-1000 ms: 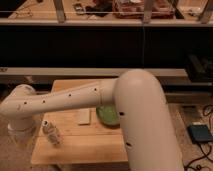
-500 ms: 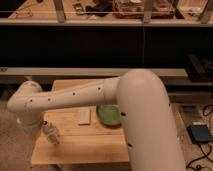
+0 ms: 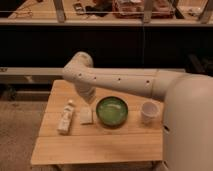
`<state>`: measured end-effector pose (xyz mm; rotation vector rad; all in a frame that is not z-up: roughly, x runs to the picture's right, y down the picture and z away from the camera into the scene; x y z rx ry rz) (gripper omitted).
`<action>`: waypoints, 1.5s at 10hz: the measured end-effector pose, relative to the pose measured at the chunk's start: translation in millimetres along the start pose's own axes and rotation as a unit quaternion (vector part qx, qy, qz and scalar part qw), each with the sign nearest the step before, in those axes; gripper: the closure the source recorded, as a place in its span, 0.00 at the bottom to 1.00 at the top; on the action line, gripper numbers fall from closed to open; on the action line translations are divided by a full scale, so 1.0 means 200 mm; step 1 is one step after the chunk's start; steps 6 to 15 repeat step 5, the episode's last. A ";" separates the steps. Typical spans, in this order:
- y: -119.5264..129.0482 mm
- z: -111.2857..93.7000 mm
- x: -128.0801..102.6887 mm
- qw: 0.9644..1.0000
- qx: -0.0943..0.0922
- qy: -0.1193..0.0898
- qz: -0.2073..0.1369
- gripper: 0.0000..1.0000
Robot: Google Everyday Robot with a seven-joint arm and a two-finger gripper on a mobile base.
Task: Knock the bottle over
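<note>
The bottle [image 3: 66, 118] lies flat on the table [image 3: 95, 145], well left of the green bowl [image 3: 112, 111], so the knocking looks done. The gripper [image 3: 89, 100] hangs just left of the bowl, above a pale block [image 3: 86, 116].

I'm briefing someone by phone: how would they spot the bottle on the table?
Start at the wooden table, then look left of the green bowl. The bottle lies flat near the left edge, beside a pale flat block. It is the only slim, whitish, long thing there; the cup stands right of the bowl. The hand hangs above the block.
</note>
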<state>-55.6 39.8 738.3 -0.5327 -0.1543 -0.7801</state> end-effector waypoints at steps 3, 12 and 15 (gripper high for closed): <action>0.06 -0.03 0.10 1.000 -0.005 0.009 0.022 0.95; 0.06 -0.03 0.12 1.000 -0.004 0.010 0.024 0.95; 0.06 -0.03 0.12 1.000 -0.004 0.010 0.024 0.95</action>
